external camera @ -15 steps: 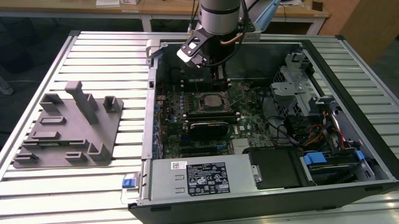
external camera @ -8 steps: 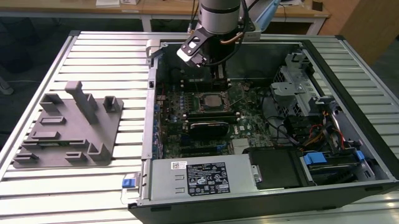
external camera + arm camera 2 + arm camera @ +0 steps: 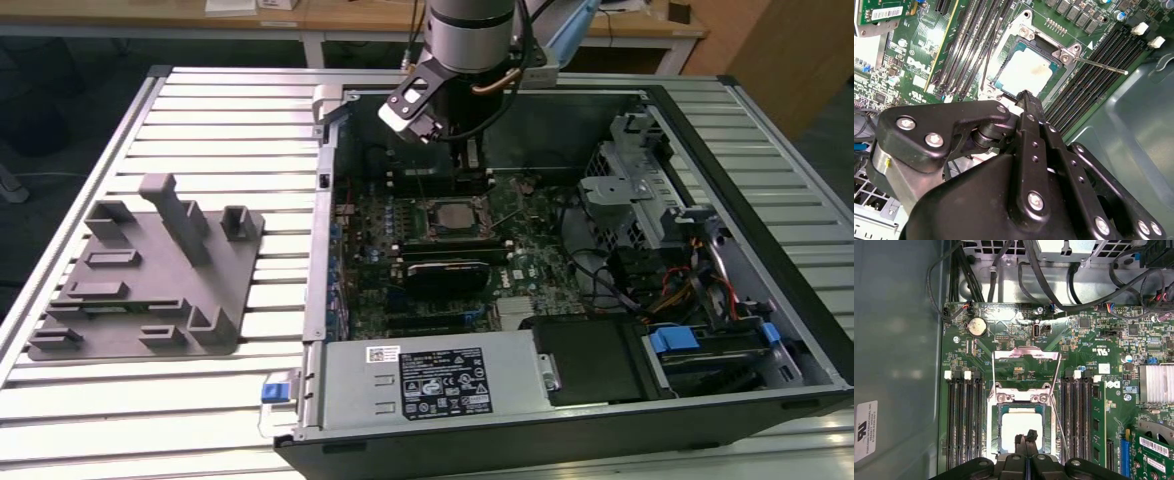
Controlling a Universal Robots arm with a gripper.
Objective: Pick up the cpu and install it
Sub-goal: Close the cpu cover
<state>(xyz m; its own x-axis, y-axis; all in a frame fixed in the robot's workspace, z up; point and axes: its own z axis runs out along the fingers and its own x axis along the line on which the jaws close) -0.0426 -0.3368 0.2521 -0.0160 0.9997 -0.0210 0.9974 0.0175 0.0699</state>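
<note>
The cpu [image 3: 1013, 424], a flat square chip with a shiny silver top, lies flat inside the black-framed socket [image 3: 995, 412] on the green motherboard. It is also seen in the second wrist view [image 3: 1024, 70] and in the exterior view [image 3: 451, 212]. My gripper [image 3: 1027, 436] hangs just above the chip's near edge, its two black fingers pressed together with nothing between them. The same shut fingertips appear in the second wrist view [image 3: 1026, 95]. The socket's metal load plate [image 3: 1026, 354] stands swung open, and its thin lever [image 3: 1099, 65] sticks out to one side.
The open computer case [image 3: 747, 130] lies on a slatted table. A grey fixture tray [image 3: 147, 280] sits at the exterior view's left. Memory slots [image 3: 961, 420] flank the socket. A power supply [image 3: 427, 385], drive cage [image 3: 641, 190] and cables [image 3: 1004, 270] crowd the case.
</note>
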